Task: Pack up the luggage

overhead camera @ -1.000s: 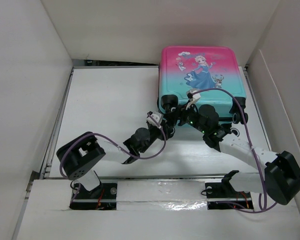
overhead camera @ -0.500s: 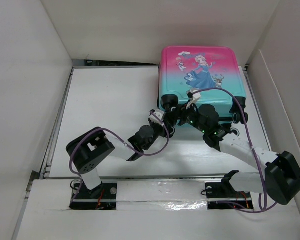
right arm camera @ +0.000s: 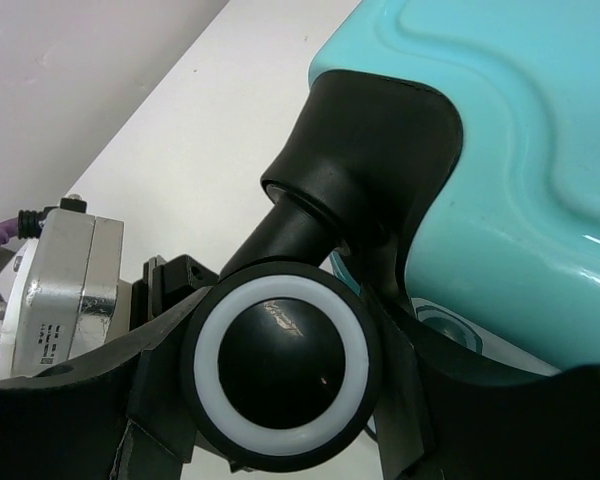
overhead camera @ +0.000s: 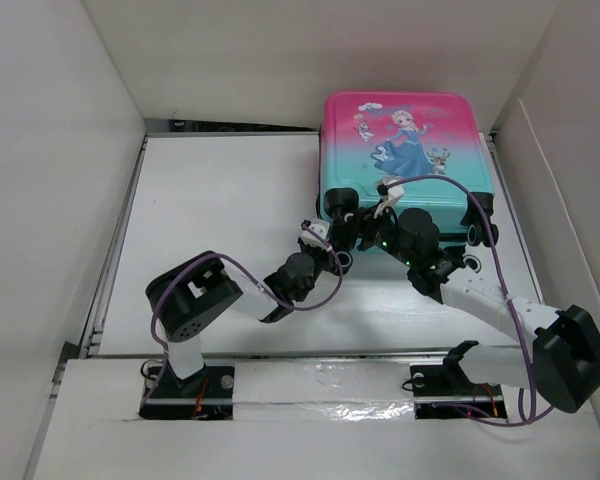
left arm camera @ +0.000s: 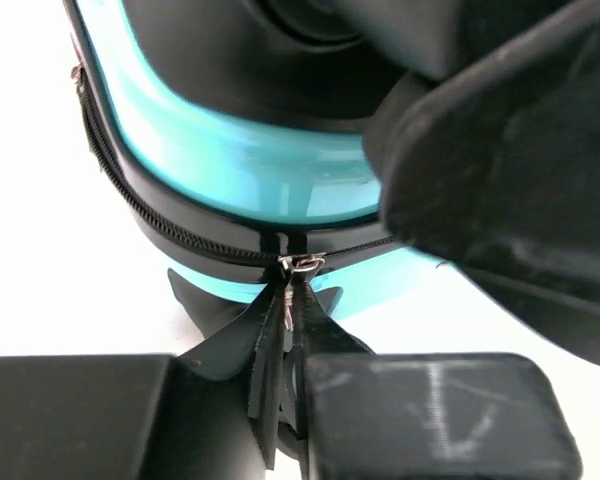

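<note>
From above, we see the closed suitcase point(overhead camera: 405, 150) lying flat at the far right of the table point(overhead camera: 220, 190), picture side up, wheels toward the arms. The left gripper point(overhead camera: 330, 243) and the right gripper point(overhead camera: 355, 235) meet at its near left corner.

In the left wrist view, we see the left fingers point(left arm camera: 265, 350) pressed together on the metal zipper pull point(left arm camera: 300, 266), at the black zipper point(left arm camera: 170, 228) along the teal shell.

In the right wrist view, we see a black wheel point(right arm camera: 280, 350) with a white ring sitting between the right fingers, which clamp it on both sides.
</note>
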You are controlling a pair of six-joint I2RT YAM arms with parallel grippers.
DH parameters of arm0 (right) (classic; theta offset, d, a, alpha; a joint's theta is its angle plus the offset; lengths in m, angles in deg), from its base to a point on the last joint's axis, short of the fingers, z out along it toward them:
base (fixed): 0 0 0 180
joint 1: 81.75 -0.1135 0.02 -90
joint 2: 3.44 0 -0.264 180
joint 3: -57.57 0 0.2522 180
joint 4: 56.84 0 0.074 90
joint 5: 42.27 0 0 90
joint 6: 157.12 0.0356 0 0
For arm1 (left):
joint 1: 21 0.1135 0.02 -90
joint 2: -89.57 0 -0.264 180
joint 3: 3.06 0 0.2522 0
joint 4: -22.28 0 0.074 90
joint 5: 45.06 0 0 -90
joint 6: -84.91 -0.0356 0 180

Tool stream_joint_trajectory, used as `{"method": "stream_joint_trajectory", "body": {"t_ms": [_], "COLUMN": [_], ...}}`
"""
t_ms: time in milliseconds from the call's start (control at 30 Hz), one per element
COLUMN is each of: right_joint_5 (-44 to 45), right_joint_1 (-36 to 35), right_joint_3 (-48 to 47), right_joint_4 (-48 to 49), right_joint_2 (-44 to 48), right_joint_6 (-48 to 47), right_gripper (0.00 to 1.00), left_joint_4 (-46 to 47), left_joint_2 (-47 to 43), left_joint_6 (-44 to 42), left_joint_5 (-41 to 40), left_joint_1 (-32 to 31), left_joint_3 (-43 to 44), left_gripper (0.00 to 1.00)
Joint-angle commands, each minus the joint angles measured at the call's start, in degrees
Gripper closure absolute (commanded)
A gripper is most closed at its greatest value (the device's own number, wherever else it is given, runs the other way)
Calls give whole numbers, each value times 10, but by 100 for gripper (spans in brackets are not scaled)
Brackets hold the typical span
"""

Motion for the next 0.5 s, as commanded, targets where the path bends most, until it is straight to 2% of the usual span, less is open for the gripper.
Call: {"method": "stream_joint_trajectory", "body": {"t_ms": [0,200,267,300,333,433,467], "right_joint_5": [-80,-78,-68,-67,-67,-67,-65], "right_joint_1": [-24,-24,-24,-24,-24,-24,-18], "right_joint_3": [-29,-14,-10,-11,-14,-22,-25], "right_joint_4": [144,146,147,148,147,144,142], "right_joint_2": [59,59,59,58,53,42,39], "right_joint_6": [41,43,41,41,40,35,34], "right_gripper": [100,100,100,100,100,100,100], "left_joint_4": [88,109,114,117,116,119,122], "left_joint_2": [8,-7,-16,-18,-19,-9,-8], "left_joint_6": [19,27,31,29,30,22,24], "left_joint_5": [-66,-92,-59,0,22,60,71], "left_joint_1": [13,19,19,19,19,-1,-1], "left_joint_3": [41,23,9,4,0,-14,-24], "left_gripper": [100,100,100,100,100,100,95]}}
